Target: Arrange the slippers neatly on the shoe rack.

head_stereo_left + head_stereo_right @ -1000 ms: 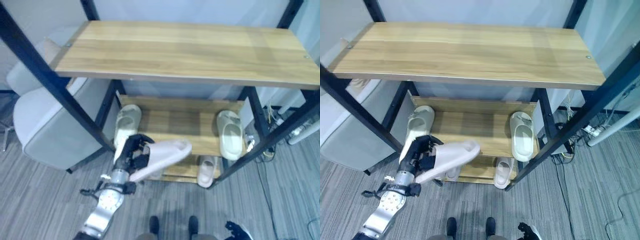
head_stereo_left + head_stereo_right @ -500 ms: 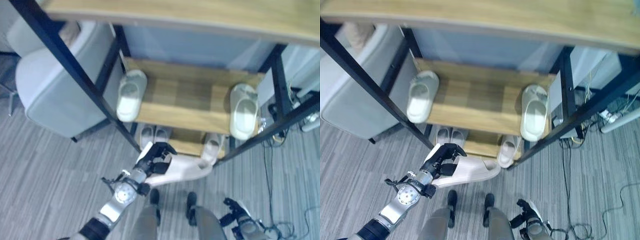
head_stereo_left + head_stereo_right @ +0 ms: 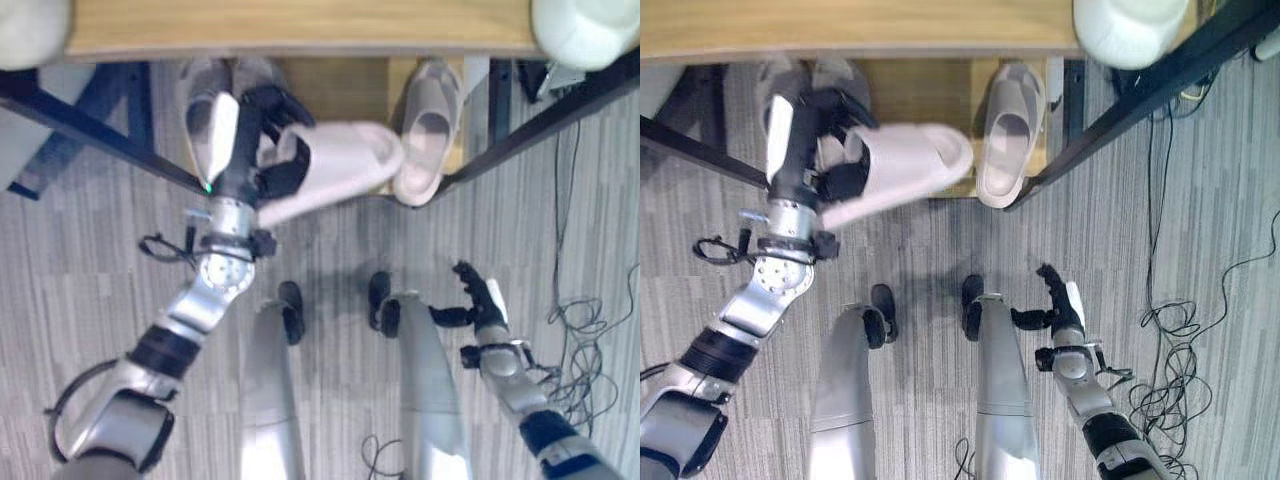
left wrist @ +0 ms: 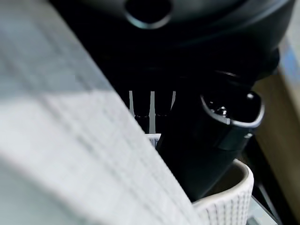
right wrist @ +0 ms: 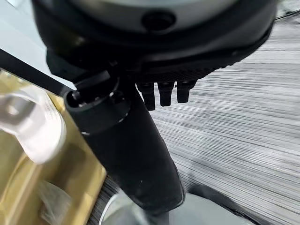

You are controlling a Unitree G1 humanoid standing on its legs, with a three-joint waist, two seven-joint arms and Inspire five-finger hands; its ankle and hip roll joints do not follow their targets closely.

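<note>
My left hand (image 3: pixel 260 152) is shut on a pale pink slipper (image 3: pixel 335 170), which it holds tilted at the front of the rack's bottom shelf (image 3: pixel 345 88), toe toward the right. The wrist view shows the slipper's ribbed surface (image 4: pixel 75 145) against the thumb (image 4: pixel 213 140). Just right of its toe a matching pink slipper (image 3: pixel 428 128) lies on that shelf. A pale pair (image 3: pixel 208 92) sits at the shelf's left, partly behind my hand. Two cream slippers (image 3: pixel 583 28) (image 3: pixel 28 25) rest on the middle shelf. My right hand (image 3: pixel 478 297) hangs low at the right, fingers relaxed.
The middle shelf's wooden front edge (image 3: pixel 300 40) overhangs the bottom shelf. Black frame bars slant at the left (image 3: pixel 95 140) and right (image 3: pixel 560 105). Grey striped carpet (image 3: pixel 90 290) lies in front of the rack.
The camera has tipped down and closer to the rack's foot. My left hand has carried the pink slipper down to the bottom shelf's front, beside the other pink slipper.
</note>
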